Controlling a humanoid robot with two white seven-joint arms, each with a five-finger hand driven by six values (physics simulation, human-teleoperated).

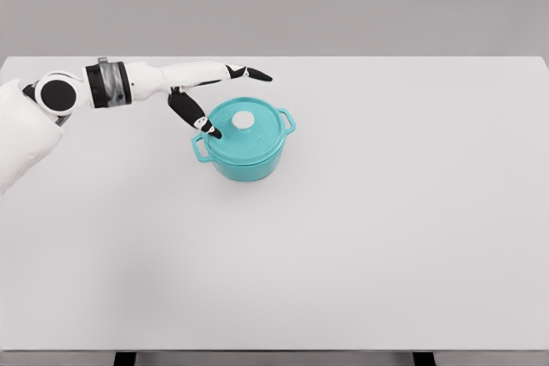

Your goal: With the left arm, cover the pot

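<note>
My fingers (244, 72) are spread and hold nothing — thumb tip down by the lid's (243, 123) near edge, the rest stretched flat beyond it. The lid sits on the pot (249, 159), just right of my left hand (206, 83) — mid-table (386, 229).

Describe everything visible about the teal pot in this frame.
The teal round enamel-looking pot stands upright on the white table, left of centre toward the back. Its matching lid with a white knob sits on it, and two loop handles stick out. The left hand hovers open beside it, thumb tip at the lid's edge.
</note>
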